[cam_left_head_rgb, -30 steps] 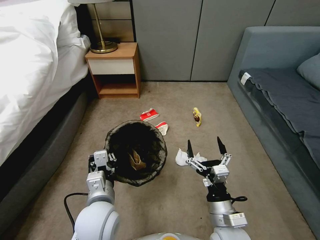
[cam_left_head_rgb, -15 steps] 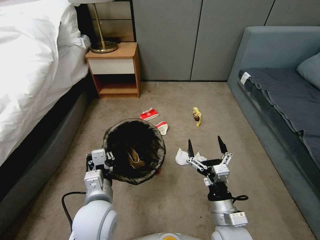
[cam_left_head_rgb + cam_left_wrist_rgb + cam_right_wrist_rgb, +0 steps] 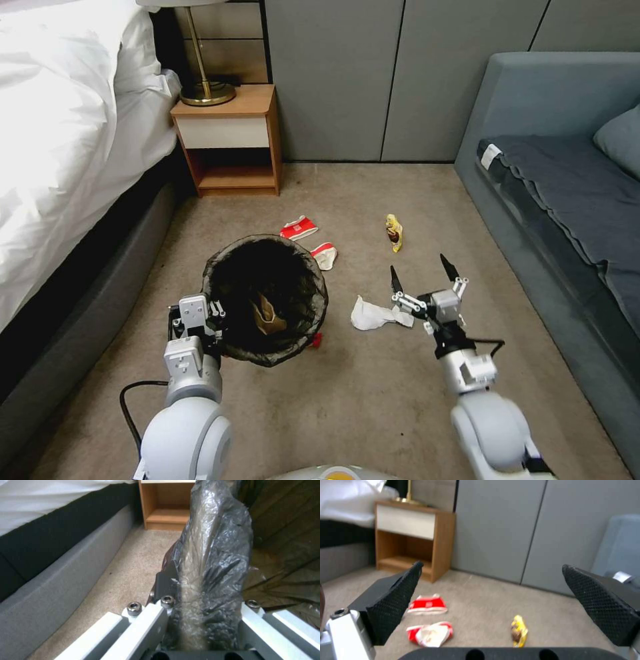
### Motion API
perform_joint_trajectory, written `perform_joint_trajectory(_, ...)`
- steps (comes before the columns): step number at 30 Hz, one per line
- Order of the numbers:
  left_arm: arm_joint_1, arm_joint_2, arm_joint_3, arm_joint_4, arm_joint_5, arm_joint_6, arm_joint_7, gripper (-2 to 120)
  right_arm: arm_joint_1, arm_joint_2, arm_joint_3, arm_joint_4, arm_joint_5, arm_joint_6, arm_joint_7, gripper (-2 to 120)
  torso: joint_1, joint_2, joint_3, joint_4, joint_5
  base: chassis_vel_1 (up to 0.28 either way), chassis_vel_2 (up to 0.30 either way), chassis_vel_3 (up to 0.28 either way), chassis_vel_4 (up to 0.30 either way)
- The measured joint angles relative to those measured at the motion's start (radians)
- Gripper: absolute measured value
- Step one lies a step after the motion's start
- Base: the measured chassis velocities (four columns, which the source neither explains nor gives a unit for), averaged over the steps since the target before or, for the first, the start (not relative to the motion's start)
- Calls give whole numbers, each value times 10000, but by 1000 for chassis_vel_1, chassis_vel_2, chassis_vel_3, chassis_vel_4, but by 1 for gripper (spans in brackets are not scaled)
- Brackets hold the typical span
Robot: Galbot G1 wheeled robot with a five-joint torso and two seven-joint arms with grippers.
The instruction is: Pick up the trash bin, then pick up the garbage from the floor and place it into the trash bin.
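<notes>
The trash bin, lined with a dark crinkly bag, is at the left of the carpet with a tan paper piece inside. My left gripper is shut on its near-left rim, and the bagged rim runs between the fingers. Garbage lies on the floor: a crumpled white tissue, two red-and-white wrappers and a yellow wrapper. My right gripper is open and held just right of and beyond the tissue. Between its fingertips I see the wrappers.
A bed runs along the left. A wooden nightstand with a lamp stands at the back left. A grey sofa lines the right, and grey wall panels close the back. Open carpet lies between.
My right gripper, still open, has moved forward and to the right, off the tissue. The bin in the left gripper has shifted slightly left and away.
</notes>
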Motion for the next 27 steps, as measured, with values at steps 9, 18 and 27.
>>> perform_joint_trajectory(9,52,-103,36,61,113,-7,-3,0,1247,-560,-1641,-998,1938,-2604,992,100,0,0,0,-1,-1,0,0,0,0)
perform_joint_trajectory(18,130,-128,45,72,181,-41,-9,0,2289,-485,-2793,-2708,3047,-3562,1607,100,0,0,0,-1,-1,0,0,0,0)
perform_joint_trajectory(27,202,-116,46,49,192,-58,-12,0,3563,-116,-3275,-5143,3369,-3835,1842,100,1,0,0,0,0,0,0,0,0)
